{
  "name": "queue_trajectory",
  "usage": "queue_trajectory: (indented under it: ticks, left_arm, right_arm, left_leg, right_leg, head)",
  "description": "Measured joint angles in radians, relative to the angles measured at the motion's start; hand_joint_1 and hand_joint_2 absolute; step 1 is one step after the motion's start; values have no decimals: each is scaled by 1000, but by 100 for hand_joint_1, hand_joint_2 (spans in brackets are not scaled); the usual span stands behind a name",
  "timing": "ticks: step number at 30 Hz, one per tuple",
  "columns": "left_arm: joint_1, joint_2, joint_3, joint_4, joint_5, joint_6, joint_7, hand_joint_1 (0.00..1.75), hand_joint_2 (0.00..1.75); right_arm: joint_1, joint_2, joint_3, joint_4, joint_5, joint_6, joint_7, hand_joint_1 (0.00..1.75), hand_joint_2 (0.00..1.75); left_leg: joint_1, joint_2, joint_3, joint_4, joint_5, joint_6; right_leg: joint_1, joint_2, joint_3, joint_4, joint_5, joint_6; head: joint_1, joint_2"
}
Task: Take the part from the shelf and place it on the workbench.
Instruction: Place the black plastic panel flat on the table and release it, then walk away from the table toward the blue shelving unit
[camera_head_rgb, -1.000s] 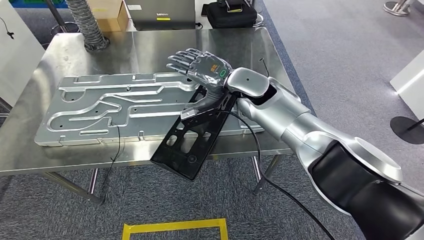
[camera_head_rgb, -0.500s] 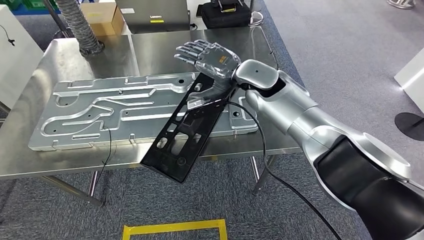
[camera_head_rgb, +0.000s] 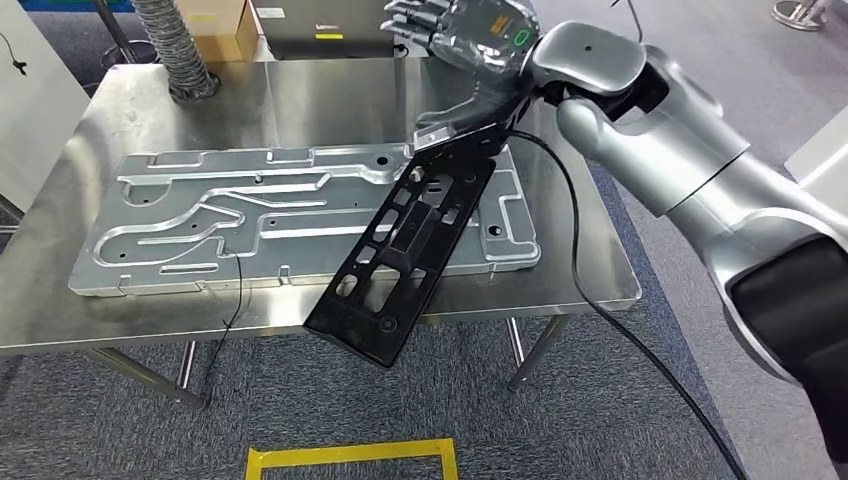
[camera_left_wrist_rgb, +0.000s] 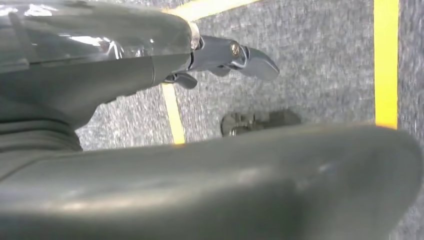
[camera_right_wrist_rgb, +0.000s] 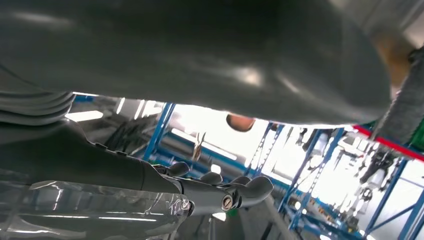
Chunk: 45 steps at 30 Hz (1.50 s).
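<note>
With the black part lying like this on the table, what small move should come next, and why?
Probably keep drawing the open right hand away and leave the black part lying. The hand is up clear of its top end, and the part lies slanted across the grey metal plate, its lower end jutting past the workbench's front edge. Already released, it stays lying there.
</note>
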Motion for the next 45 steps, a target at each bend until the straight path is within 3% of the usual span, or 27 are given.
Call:
queue_trajectory:
  ticks: [2,3,5,7,9,12,14,16,17,18,19,22,24,27,28,30,32,34,35,36,38,40,43,45]
  left_arm:
    - [0,-1,0,0,0,0,0,0,0]
    - [0,-1,0,0,0,0,0,0,0]
    - [-1,-1,0,0,0,0,0,0,0]
    - [-3,-1,0,0,0,0,0,0,0]
    - [-4,-2,4,0,0,0,2,0,0]
    - [-1,-4,15,0,0,0,8,0,0]
    - [-1,-4,21,0,0,0,11,0,0]
    - [2,-4,24,0,0,-1,14,0,0]
    - [3,-4,25,0,0,-1,15,0,0]
    - [3,-4,26,0,0,-1,15,0,0]
    - [2,-4,27,0,0,-1,16,0,0]
    - [-1,-4,31,0,0,-1,17,0,0]
    - [-2,-4,32,0,0,-1,17,0,0]
    - [-3,-4,33,0,0,-1,17,0,0]
    - [-4,-4,34,0,0,-2,18,0,0]
    - [-4,-5,41,0,0,-11,18,0,0]
    - [4,-8,47,0,0,-20,17,0,0]
    - [13,-9,49,0,0,-21,16,0,0]
    - [17,-9,52,0,0,-21,17,0,0]
    - [18,-9,55,0,0,-21,17,0,0]
    - [15,-9,67,0,0,-19,19,0,0]
    - [10,-11,81,1,0,-16,22,0,0]
    - [7,-13,97,1,0,-9,27,0,0]
    - [7,-13,104,1,0,-5,30,0,0]
  right_arm:
    - [-3,-19,1,-27,-1,5,1,0,0]
    - [-4,-26,2,-38,-1,6,2,0,0]
    - [-10,-36,2,-56,0,8,6,0,0]
    - [-23,-48,2,-76,-8,21,21,0,0]
    - [-45,-77,3,-119,-38,62,50,0,0]
    - [-98,-160,0,-228,-113,134,101,0,0]
    - [-128,-235,-7,-310,-155,156,118,0,0]
    - [-141,-302,-11,-379,-176,162,123,0,0]
    - [-143,-327,-12,-407,-179,163,125,0,0]
    - [-143,-345,-12,-430,-181,163,126,0,0]
    - [-144,-361,-12,-449,-181,163,128,0,0]
    - [-150,-392,-12,-484,-181,161,134,0,0]
    - [-152,-399,-12,-491,-181,160,136,0,0]
    - [-152,-403,-12,-493,-182,159,138,0,0]
    - [-148,-419,-13,-505,-190,147,147,0,0]
    - [-55,-579,-71,-605,-276,-15,202,0,0]
    - [121,-812,-155,-735,-368,-316,298,0,0]
    - [221,-989,-161,-820,-355,-580,414,0,0]
    - [214,-1074,-123,-869,-327,-674,469,0,0]
    - [175,-1147,-66,-914,-299,-727,514,0,0]
    - [99,-1273,82,-1007,-256,-768,611,0,0]
    - [84,-1357,210,-1083,-217,-774,756,0,0]
    - [82,-1441,319,-1182,-156,-776,964,0,0]
    - [69,-1495,359,-1239,-188,-776,1004,0,0]
  left_leg:
    - [0,0,3,0,-2,1]
    - [0,0,6,1,-4,1]
    - [0,0,13,1,-9,-1]
    - [-3,-1,14,3,-12,-6]
    - [-6,-2,9,4,-12,-13]
    - [-7,0,4,13,-23,-27]
    - [-6,4,-25,86,-68,-34]
    - [-4,4,-82,222,-128,-40]
    - [-2,4,-106,275,-144,-41]
    - [-1,4,-114,291,-138,-42]
    - [0,4,-102,266,-114,-41]
    - [-2,4,-14,80,-26,-31]
    - [-4,4,13,24,-19,-26]
    - [-5,3,19,16,-22,-25]
    - [-6,1,18,15,-22,-20]
    - [0,-11,19,6,-16,0]
    - [5,-25,21,-3,-9,15]
    - [1,-31,17,-1,-10,17]
    - [-4,-30,14,1,-11,17]
    - [-8,-27,13,2,-12,16]
    - [-11,-17,17,3,-17,11]
    - [-13,-10,23,3,-21,3]
    - [-17,-8,25,4,-21,-9]
    - [-18,-5,16,35,-55,-18]
  right_leg:
    - [-1,0,-44,83,-14,3]
    - [-1,0,-43,73,6,2]
    - [-1,-1,8,-50,84,-3]
    - [5,-1,57,-165,132,-12]
    - [10,-1,66,-193,131,-18]
    - [3,-5,71,-205,132,-30]
    - [-1,-13,81,-212,132,-40]
    - [1,-16,85,-212,128,-46]
    - [1,-14,86,-212,127,-47]
    - [1,-11,87,-211,127,-47]
    - [1,-7,88,-210,126,-46]
    - [2,2,89,-201,120,-37]
    - [6,5,86,-194,117,-32]
    - [8,7,83,-192,118,-30]
    - [6,6,83,-195,119,-24]
    - [2,3,66,-150,85,-1]
    - [-3,1,15,-32,15,20]
    - [-9,0,-36,61,-19,26]
    - [-11,0,-41,61,-11,26]
    - [-12,-1,-22,19,14,25]
    - [-9,-1,54,-118,75,25]
    - [-2,4,101,-198,105,13]
    - [-2,4,100,-203,112,-10]
    - [-5,-1,98,-208,119,-24]
  head:
    - [0,0]
    - [0,0]
    - [0,0]
    - [0,0]
    - [0,0]
    - [0,0]
    - [0,0]
    - [0,0]
    - [0,0]
    - [0,0]
    - [0,0]
    - [0,0]
    - [0,0]
    - [0,0]
    - [0,0]
    - [0,0]
    - [1,0]
    - [1,0]
    - [1,0]
    - [1,0]
    - [1,0]
    - [1,0]
    - [1,0]
    - [1,0]
